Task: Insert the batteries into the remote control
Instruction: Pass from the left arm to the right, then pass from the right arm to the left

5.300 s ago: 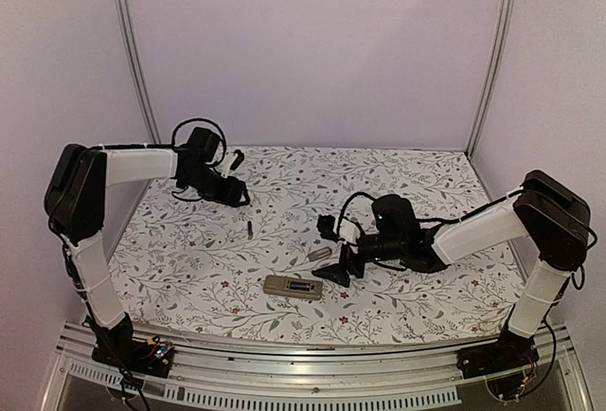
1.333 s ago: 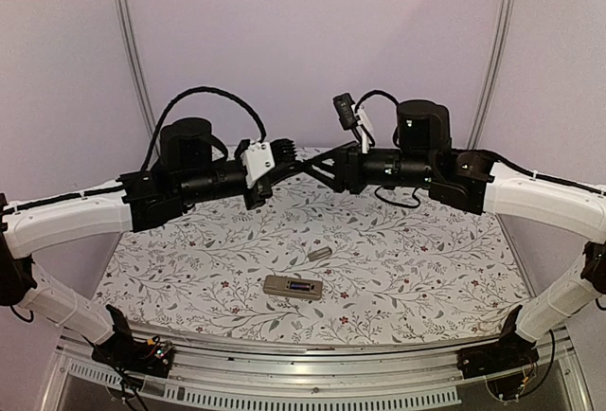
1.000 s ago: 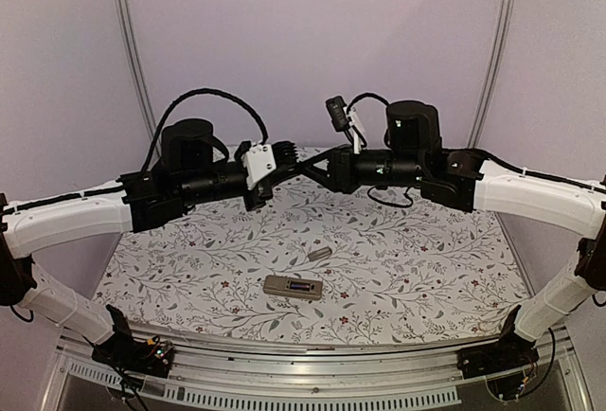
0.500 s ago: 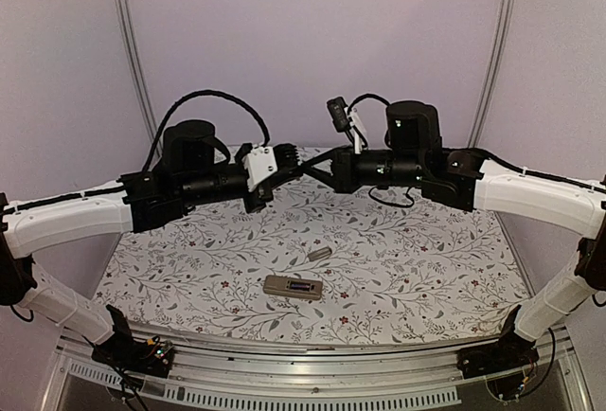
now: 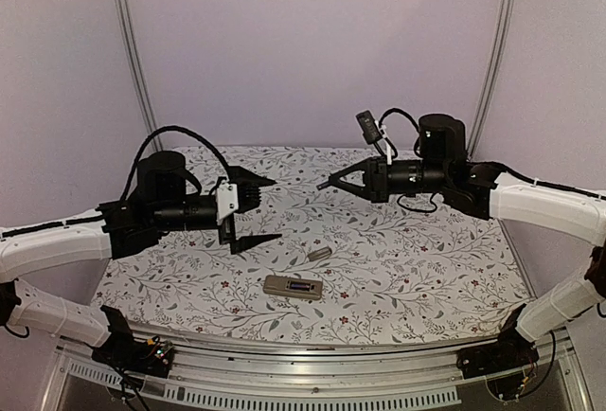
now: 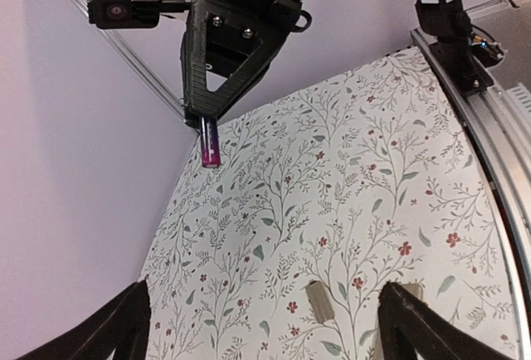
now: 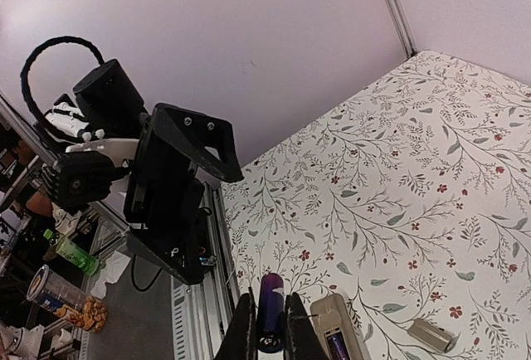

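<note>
So the right fingers [image 5: 346,180] are clenched on one battery [image 6: 210,146] by its end, holding it up in the air well above the surface [image 5: 426,269]. The left fingers [image 5: 254,240] are spread wide with nothing in them. The remote control [image 5: 293,286] lies flat near the front edge, what looks like the recess side up, with the little grey cover piece [image 5: 320,254] just beside it. I can spot the other battery already in the recess.

My take: come down slow, line the battery up lengthwise with the recess, seat one end first and then press it flat. That slim remote will probably skate around, so I'd pin it with the free arm. Can't read polarity from here.

The surface has a white cloth with leafy vines and tiny red flowers, with plain lilac walls [image 5: 312,42], aluminium posts [image 5: 133,61] and a metal rail [image 5: 312,373] up front.
</note>
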You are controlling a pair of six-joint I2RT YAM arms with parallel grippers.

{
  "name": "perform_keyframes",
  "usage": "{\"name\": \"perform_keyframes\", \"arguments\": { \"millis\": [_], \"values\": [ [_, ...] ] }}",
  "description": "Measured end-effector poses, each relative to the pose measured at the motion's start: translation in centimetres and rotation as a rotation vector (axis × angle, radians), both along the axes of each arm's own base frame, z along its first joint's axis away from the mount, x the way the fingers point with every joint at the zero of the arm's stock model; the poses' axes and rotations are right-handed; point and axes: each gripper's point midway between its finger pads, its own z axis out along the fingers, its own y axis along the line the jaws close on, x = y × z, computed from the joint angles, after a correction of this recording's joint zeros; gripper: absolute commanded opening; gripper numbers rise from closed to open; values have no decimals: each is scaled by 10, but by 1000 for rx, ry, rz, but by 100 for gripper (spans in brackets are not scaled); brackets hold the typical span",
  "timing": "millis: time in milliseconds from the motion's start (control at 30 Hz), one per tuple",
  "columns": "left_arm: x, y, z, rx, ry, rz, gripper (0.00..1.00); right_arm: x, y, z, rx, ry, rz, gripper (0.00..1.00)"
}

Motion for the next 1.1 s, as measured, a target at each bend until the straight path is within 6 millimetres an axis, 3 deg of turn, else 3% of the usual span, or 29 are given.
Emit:
{"name": "perform_keyframes", "arguments": {
  "millis": [133, 300, 467, 600, 767, 1100],
  "values": [
    [-7, -3, 4, -49, 18, -41, 74, -18, 1, 6, 57, -28, 102, 0],
    [-2, -19, 9, -136, 44, -66, 63, -34, 7, 12, 149, -53, 183, 0],
    [-6, -29, 11, -207, 33, -106, 50, -37, 16, 9, 177, -43, 207, 0],
    [-13, -36, 21, -267, 0, -147, 46, -41, 19, 13, 198, -52, 214, 0],
    [-19, -44, 26, -310, -2, -174, 30, -42, 20, 17, 215, -66, 218, 0],
    [-13, -45, 32, -343, -1, -135, 7, -42, 20, 15, 215, -56, 212, 0]
  ]
}}
